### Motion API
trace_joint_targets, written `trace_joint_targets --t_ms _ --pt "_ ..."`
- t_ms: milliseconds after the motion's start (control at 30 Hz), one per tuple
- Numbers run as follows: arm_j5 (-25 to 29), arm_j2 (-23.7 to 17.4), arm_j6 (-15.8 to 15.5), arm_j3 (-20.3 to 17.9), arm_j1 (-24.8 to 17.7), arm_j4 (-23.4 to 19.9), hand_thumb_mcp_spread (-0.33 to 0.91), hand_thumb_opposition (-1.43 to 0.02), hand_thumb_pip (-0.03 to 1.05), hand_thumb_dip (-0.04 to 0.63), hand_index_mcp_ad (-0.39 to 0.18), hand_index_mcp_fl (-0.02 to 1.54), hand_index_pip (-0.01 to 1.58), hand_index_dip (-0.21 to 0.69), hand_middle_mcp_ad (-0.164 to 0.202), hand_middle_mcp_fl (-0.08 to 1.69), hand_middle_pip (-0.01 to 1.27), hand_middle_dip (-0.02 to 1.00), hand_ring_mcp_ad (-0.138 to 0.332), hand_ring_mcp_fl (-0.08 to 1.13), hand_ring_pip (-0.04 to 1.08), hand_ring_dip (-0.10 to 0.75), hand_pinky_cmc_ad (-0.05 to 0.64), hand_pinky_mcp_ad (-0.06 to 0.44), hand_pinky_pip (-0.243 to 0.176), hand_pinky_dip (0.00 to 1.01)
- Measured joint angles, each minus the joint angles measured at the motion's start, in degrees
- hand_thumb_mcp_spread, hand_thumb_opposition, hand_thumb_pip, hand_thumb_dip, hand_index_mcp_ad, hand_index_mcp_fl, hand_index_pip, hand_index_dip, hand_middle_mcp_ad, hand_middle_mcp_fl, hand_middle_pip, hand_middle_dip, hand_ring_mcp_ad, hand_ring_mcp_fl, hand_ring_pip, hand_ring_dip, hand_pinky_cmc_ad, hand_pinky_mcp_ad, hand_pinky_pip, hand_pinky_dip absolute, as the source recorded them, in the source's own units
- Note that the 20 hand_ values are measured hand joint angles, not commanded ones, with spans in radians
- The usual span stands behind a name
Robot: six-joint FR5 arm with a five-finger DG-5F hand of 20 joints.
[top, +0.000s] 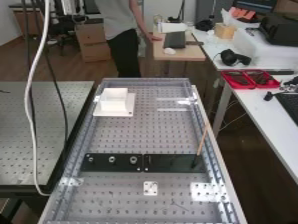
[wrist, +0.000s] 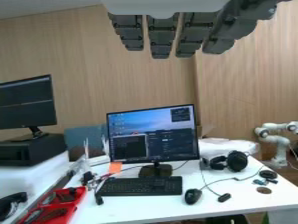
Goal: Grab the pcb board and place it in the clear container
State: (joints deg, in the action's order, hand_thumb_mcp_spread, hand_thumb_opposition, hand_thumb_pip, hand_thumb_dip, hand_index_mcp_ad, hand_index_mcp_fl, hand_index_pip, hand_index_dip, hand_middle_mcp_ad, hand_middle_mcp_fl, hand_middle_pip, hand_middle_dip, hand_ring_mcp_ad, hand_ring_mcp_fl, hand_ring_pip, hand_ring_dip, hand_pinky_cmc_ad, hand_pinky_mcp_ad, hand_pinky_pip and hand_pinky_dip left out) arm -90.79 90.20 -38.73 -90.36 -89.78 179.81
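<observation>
- The fingers (wrist: pixel 163 37) hang straight and apart in the wrist view, holding nothing; a hasty approach could shove a thin board along the tabletop (top: pixel 126 139) rather than lift it.
- The pcb board may be one of the two dark flat pieces (top: pixel 174 163) lying end to end across the tabletop; mistaking one for the other would spoil the grasp.
- The thin brown stick (top: pixel 201 142) slants up at their right end, where a sweeping hand could knock it.
- The clear container is hard to make out: faint pale edges (top: pixel 173 109) beside the white block (top: pixel 114 101) may belong to it, and a misjudged rim could catch the board.
- In the wrist view the hand's shell hides most of the fingers' upper parts.
</observation>
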Motion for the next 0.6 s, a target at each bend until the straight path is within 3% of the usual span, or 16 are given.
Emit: trace_joint_targets --t_ms 133,233,333,433,600 --pt "0.08 -0.23 -0.12 -0.24 -0.01 -0.28 -0.01 0.01 0.0 0.003 -0.003 -0.01 0.01 0.01 0.049 0.01 0.02 0.02 0.04 0.01 0.01 0.012 0.051 0.051 -0.01 0.02" --pt "0.1 -0.33 -0.17 -0.31 -0.01 -0.37 0.11 -0.2 0.1 0.007 0.024 -0.01 0.02 0.014 0.049 0.01 0.05 0.02 0.045 0.01 0.02 0.012 0.065 0.063 -0.01 0.09" --pt "0.07 -0.37 -0.05 -0.33 0.04 -0.44 0.15 -0.39 0.11 0.007 0.044 0.02 0.04 0.052 0.051 0.01 0.09 0.02 0.108 0.0 0.04 0.012 0.129 0.101 -0.012 0.2" --pt "0.04 -0.41 -0.01 -0.38 0.1 -0.5 0.16 -0.46 0.11 0.009 0.044 0.03 0.06 0.077 0.051 0.01 0.12 0.03 0.155 0.01 0.08 0.012 0.197 0.15 -0.024 0.26" --pt "0.04 -0.43 0.18 -0.43 0.23 -0.5 0.18 -0.53 0.11 0.009 0.049 0.04 0.07 0.093 0.052 0.01 0.13 0.05 0.202 0.01 0.08 0.012 0.262 0.178 -0.066 0.31"
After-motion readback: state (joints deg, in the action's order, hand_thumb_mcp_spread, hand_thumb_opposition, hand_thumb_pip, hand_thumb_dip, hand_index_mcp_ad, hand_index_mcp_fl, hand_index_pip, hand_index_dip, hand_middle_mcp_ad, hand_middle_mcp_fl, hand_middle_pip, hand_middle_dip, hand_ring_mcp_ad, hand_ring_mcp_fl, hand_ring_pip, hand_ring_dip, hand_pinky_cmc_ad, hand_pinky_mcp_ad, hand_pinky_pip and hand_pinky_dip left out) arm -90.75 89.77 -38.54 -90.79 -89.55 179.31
